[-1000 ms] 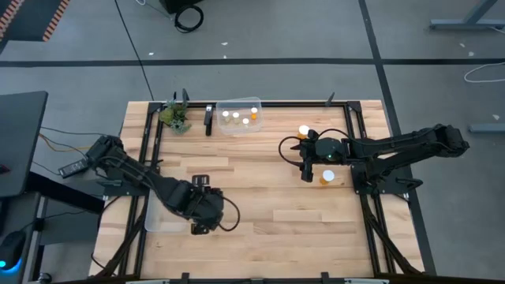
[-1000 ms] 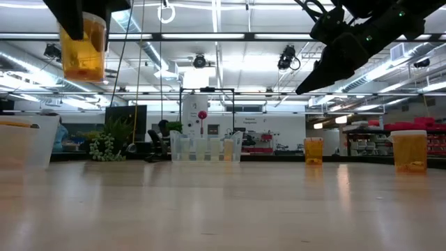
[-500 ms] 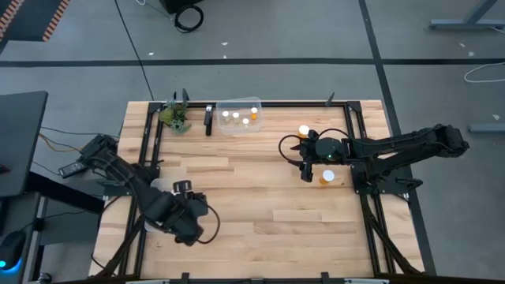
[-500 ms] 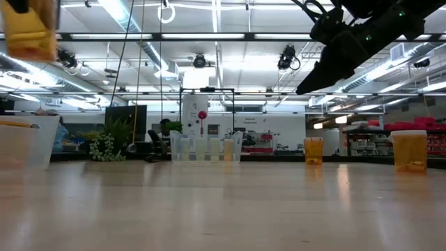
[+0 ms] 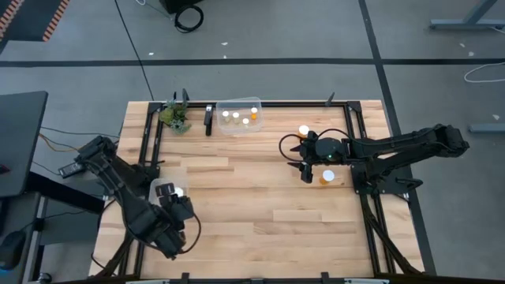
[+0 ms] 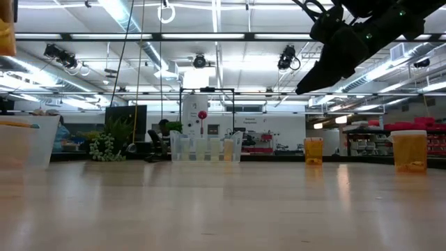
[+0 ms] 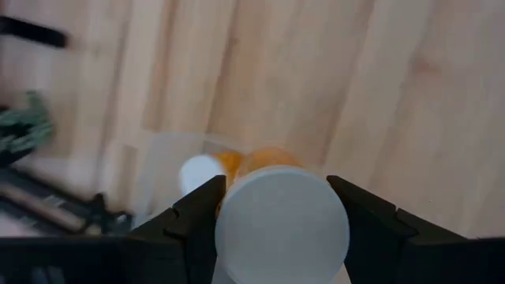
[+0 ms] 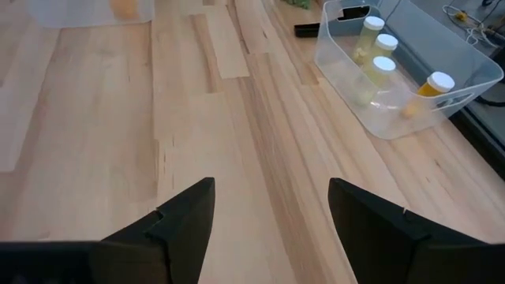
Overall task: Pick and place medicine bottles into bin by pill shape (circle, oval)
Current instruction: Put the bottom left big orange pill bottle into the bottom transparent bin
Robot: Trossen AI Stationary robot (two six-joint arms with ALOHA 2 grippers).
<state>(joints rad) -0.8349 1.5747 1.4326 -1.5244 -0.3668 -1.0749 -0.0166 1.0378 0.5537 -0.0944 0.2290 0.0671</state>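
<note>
Carrying a bottle (image 7: 282, 222), left gripper (image 5: 175, 199) reached the near-left bin (image 5: 155, 189).

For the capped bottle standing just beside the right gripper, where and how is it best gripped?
Probably from straight above, fingers closing across the amber body just under the white cap of the bottle. It stands upright with bare table around it, and the open right gripper hovers right beside it.

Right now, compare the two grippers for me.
The left gripper has its jaws shut on a white-capped medicine bottle; the right gripper has them open and empty. The left gripper is over the clear bin on the left; the right gripper hovers over bare tabletop on the right. Both are dark.
</note>
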